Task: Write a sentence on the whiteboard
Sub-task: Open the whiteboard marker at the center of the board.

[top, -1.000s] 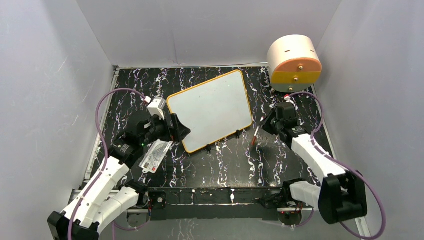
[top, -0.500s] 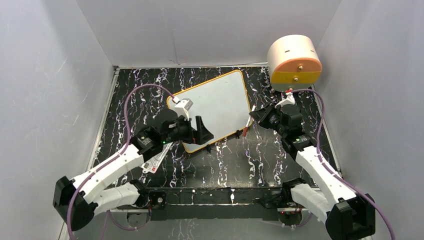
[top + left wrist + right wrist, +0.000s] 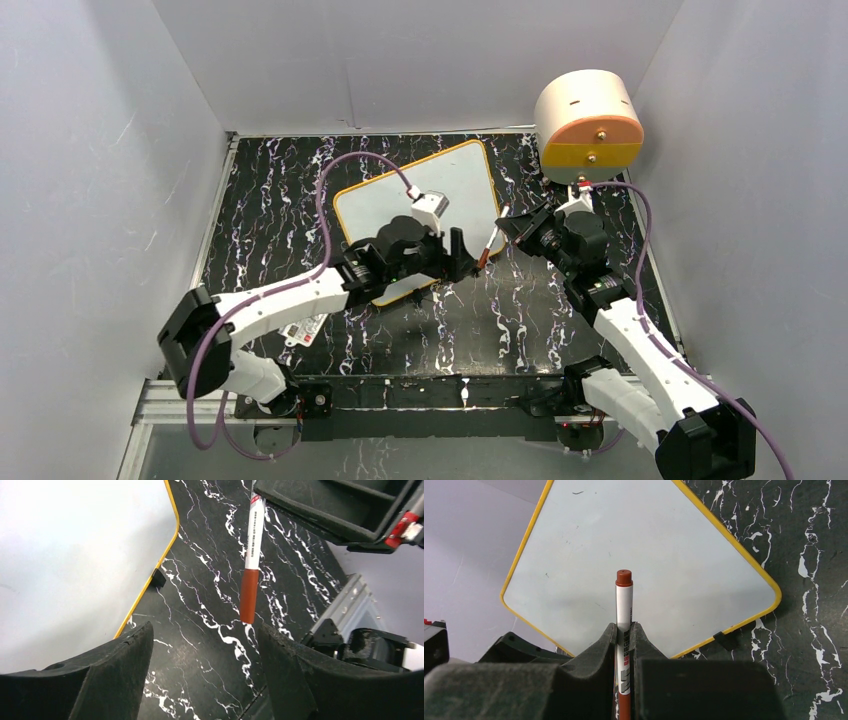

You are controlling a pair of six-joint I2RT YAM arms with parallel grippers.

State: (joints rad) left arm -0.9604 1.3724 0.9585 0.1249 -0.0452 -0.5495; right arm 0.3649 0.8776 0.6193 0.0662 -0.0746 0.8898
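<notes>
Whiteboard [image 3: 462,188] lies flat on the table [image 3: 270,200], in the middle and closer to the far edge. Its long sides run left to right, and the right end is turned a little toward the far edge. One corner points at the near edge, and part of the left arm covers it in the top view. No sentence is on it yet. The white face looks bare but for a few tiny specks.

The right gripper [image 3: 510,225] is squeezed tight on a marker [image 3: 492,240]. It holds the marker in the air, just off the right side of the board. The marker's long line slants down toward the near edge. Its red-brown cap [image 3: 248,596] is on, and it is the low end.

The left gripper [image 3: 468,258] has its fingers [image 3: 115,665] spread wide and holds nothing. In the left wrist view the cap hangs just above the gap between them.

I think the job is at the cap-off step. Next the left gripper should slide up around the cap, pinch it, and pull along the marker's line. The right gripper must hold firm. Then the tip can go to the board to write.
</notes>
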